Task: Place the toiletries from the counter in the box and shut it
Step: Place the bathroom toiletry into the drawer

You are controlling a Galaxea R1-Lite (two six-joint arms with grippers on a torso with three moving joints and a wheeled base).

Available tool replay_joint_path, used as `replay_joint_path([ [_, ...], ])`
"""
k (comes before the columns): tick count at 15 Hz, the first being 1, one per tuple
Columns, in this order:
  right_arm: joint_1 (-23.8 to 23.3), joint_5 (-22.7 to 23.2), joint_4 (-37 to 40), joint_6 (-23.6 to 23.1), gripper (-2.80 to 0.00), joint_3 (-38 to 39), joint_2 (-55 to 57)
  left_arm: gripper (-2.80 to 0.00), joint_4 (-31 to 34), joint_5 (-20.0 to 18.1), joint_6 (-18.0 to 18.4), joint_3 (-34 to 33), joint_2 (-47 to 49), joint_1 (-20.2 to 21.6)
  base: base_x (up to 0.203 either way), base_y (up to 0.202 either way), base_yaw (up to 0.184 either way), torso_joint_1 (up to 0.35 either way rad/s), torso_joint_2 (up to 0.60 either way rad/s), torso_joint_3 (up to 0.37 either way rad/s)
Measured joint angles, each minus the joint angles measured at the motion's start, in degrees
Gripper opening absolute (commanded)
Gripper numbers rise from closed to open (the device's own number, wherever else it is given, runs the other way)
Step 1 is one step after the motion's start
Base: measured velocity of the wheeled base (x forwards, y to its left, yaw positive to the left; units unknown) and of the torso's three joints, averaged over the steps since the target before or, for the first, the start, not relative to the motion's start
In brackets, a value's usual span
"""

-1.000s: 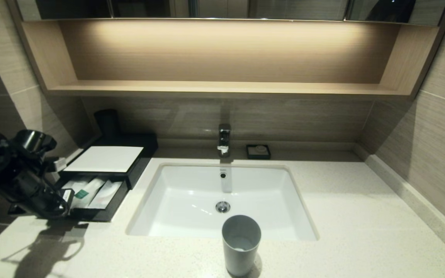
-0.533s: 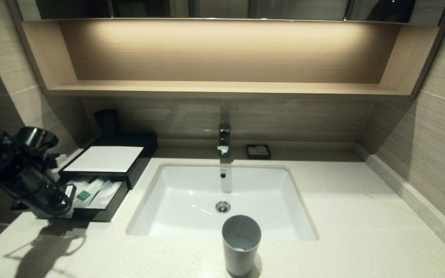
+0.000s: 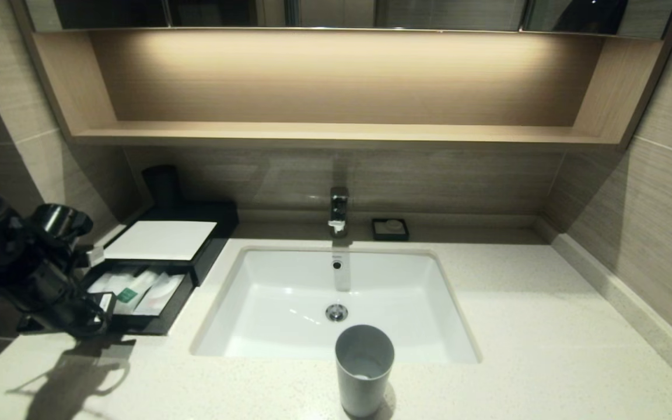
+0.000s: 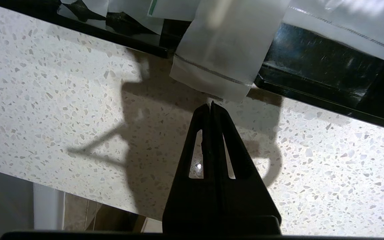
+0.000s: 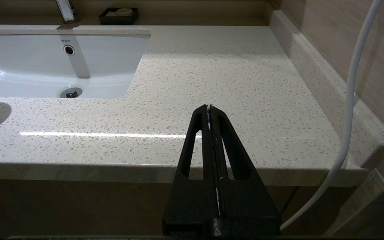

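**Head view: drawer loaded, left pincer at its front edge**

Head view, left to right: my left gripper, fingers pressed together and empty, has dropped slightly since a second ago and sits at the middle of the front edge of the box drawer. The toiletries lie inside the open drawer; in the left wrist view one translucent packet overhangs the front lip. Counter shows no toiletries. Judgement: pushing shut comes next; the overhang may snag. My right gripper is closed, parked off the counter's front edge.
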State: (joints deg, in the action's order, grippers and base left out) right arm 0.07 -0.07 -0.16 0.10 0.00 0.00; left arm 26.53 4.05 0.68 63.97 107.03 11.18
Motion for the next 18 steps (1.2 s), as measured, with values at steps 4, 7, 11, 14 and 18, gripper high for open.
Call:
replay_joint_path([
  [4, 0.0, 0.0, 0.01, 0.0, -2.8, 0.0, 0.0, -2.8, -0.19, 0.01, -0.06, -0.96, 0.46, 0.04, 0.0, 0.0, 0.0, 0.0, 0.0, 0.0],
  [7, 0.0, -0.02, 0.0, 0.0, -2.8, 0.0, 0.0, -2.8, -0.34, 0.76, -0.11, -1.51, 0.52, 0.04, 0.0, 0.0, 0.0, 0.0, 0.0, 0.0],
  [11, 0.0, -0.01, 0.0, 0.0, -2.8, 0.0, 0.0, -2.8, -3.89, 1.34, -0.16, -2.87, 0.57, 0.01, 0.0, 0.0, 0.0, 0.0, 0.0, 0.0],
  [14, 0.0, 0.0, 0.0, 0.0, -2.8, 0.0, 0.0, -2.8, -4.38, 1.82, -0.24, -3.11, 0.41, 0.01, 0.0, 0.0, 0.0, 0.0, 0.0, 0.0],
  [18, 0.0, -0.02, 0.02, -0.02, -2.8, 0.0, 0.0, -2.8, -4.53, 1.79, -0.35, -3.03, 0.05, 0.04, 0.0, 0.0, 0.0, 0.0, 0.0, 0.0],
])
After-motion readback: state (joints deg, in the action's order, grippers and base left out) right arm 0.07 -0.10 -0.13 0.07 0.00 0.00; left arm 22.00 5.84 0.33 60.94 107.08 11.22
